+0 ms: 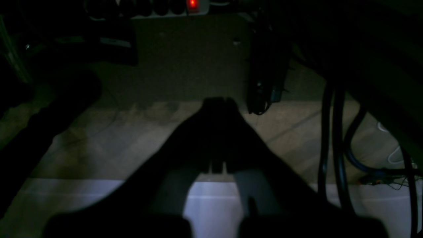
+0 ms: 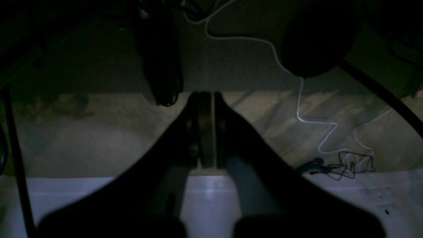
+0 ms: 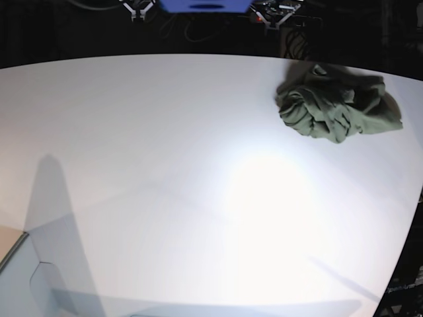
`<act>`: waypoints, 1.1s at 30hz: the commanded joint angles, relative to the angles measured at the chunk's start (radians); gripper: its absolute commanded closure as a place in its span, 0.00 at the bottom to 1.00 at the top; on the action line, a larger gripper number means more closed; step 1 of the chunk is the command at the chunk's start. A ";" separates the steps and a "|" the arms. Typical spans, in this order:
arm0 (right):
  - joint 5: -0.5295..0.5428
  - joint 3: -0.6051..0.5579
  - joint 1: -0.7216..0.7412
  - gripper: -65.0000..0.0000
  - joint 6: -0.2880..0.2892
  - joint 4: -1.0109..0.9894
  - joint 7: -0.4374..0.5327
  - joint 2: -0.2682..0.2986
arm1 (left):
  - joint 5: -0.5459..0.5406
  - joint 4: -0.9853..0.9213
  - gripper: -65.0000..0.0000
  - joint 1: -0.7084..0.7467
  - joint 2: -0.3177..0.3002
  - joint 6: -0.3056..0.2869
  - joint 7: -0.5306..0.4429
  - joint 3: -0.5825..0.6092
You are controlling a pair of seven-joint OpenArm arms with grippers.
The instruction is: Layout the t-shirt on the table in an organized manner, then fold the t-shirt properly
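T-shirt (image 3: 337, 109), olive, crumpled at far right of counter (image 3: 165, 132); left pincer (image 1: 218, 107) & right pincer (image 2: 206, 99) both pressed together, empty, off-counter: approach from above, pinch hem/shoulder edges, spread flat.

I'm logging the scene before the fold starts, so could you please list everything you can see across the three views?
t-shirt: one, olive-green, crumpled in a heap at the far right of the table in the base view.
table: one, white, fills most of the base view.
white cable: one, white, snaking over the floor in the right wrist view.
power strip: one, pale with a red lit switch, top edge of the left wrist view.
black cables: several, black, hanging at the right of the left wrist view.
left gripper: one, dark, shut, over the floor and empty.
right gripper: one, dark, shut, over the floor and empty.
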 commanded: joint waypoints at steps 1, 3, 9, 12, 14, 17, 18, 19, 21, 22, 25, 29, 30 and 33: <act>0.006 0.000 -0.004 1.00 0.017 0.002 0.005 0.002 | -0.001 0.005 1.00 0.004 -0.002 0.012 -0.001 -0.001; 0.006 0.001 -0.004 1.00 0.017 0.002 0.005 0.002 | -0.001 0.005 1.00 0.004 -0.002 0.012 -0.001 -0.001; 0.006 0.001 -0.002 1.00 0.017 0.002 0.005 -0.001 | -0.001 0.005 1.00 0.004 -0.002 0.012 -0.001 -0.001; 0.006 0.001 -0.002 1.00 0.017 0.002 0.005 -0.001 | -0.001 0.005 1.00 0.004 -0.002 0.012 -0.001 -0.001; 0.006 0.001 -0.002 1.00 0.017 0.002 0.005 -0.001 | -0.001 0.005 1.00 0.004 -0.002 0.012 -0.001 -0.001; 0.006 0.001 -0.002 1.00 0.017 0.002 0.007 -0.001 | -0.001 0.005 1.00 0.004 -0.002 0.012 -0.001 -0.001; 0.006 0.001 -0.002 1.00 0.017 0.002 0.007 -0.001 | -0.001 0.005 1.00 0.003 -0.002 0.012 -0.001 -0.001; 0.006 0.001 -0.002 1.00 0.017 0.002 0.007 -0.001 | -0.001 0.005 1.00 0.003 -0.002 0.012 -0.001 -0.001; 0.006 0.001 -0.001 1.00 0.017 0.002 0.008 -0.001 | -0.001 0.005 1.00 0.003 -0.002 0.012 -0.001 -0.001; 0.006 0.001 -0.001 1.00 0.017 0.002 0.008 -0.001 | -0.001 0.005 1.00 0.003 -0.002 0.012 -0.001 -0.001; 0.006 0.001 0.004 1.00 0.017 0.002 0.008 -0.001 | -0.001 0.005 1.00 -0.003 -0.002 0.012 -0.001 -0.001; 0.006 0.001 0.016 1.00 0.017 0.002 0.007 0.000 | -0.001 0.005 1.00 -0.005 -0.002 0.012 -0.001 -0.001; 0.006 0.001 0.016 1.00 0.017 0.002 0.007 0.002 | -0.001 0.005 1.00 -0.003 -0.002 0.012 -0.001 -0.001; 0.006 0.000 0.013 1.00 0.017 0.002 0.013 0.002 | -0.001 0.005 1.00 -0.003 -0.002 0.012 -0.001 -0.001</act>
